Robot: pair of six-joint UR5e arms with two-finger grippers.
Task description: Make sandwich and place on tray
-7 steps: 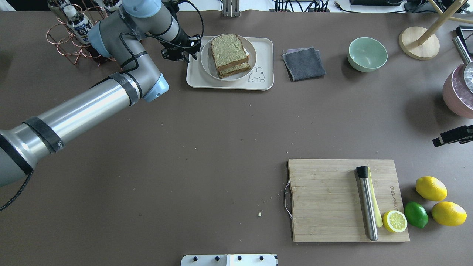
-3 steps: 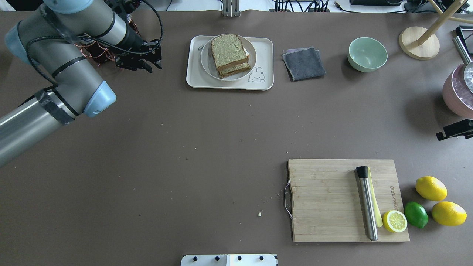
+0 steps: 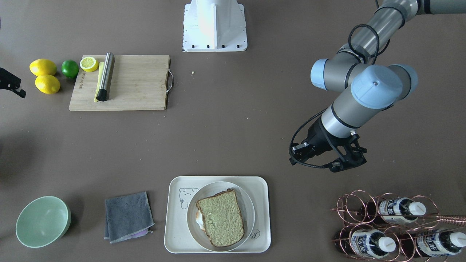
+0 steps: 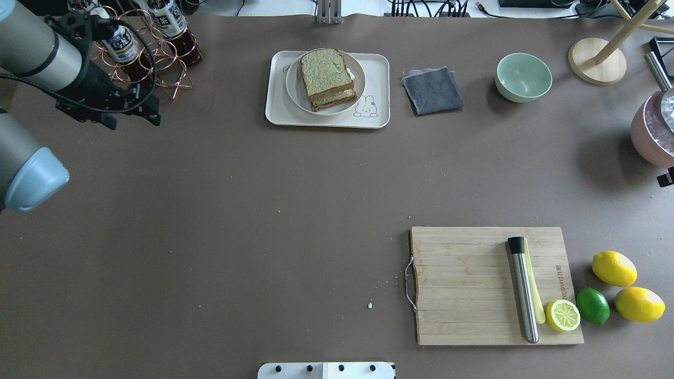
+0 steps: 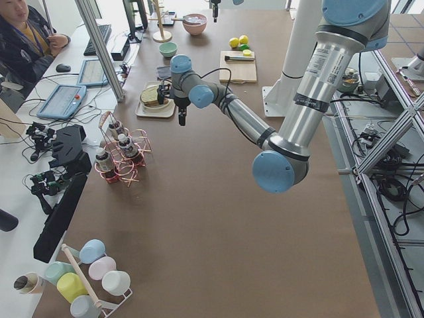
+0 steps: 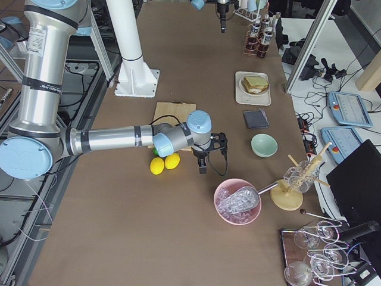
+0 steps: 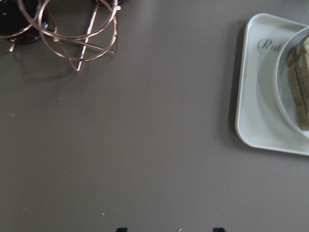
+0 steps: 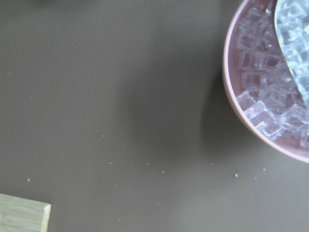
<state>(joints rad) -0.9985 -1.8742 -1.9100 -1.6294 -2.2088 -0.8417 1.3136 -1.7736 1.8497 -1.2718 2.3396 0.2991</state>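
Bread slices stacked as the sandwich lie on a round white plate. The plate sits inside the tray, which rests at the far edge of the surface, somewhat left of its middle. Of the egg we see only a white sliver poking out at one side between the slices; its yolk is hidden. The plate also covers part of the tray's lettering — we can read just the first few letters in the left wrist view, where the sandwich itself is cut off by the frame's right edge.

The left hand hangs above bare surface near the far left corner, just beside the copper bottle rack and well apart from the tray. Its wrist view shows only the two fingertips at the bottom of the frame, spread wide with nothing between them — the hand is empty.

The right hand is mostly cut off at the right edge of the surface in the overhead view. Its own camera shows none of its fingers, so we cannot tell how far it is spread or whether it holds anything. That camera looks down on the pink bowl of ice cubes and one corner of the cutting board.
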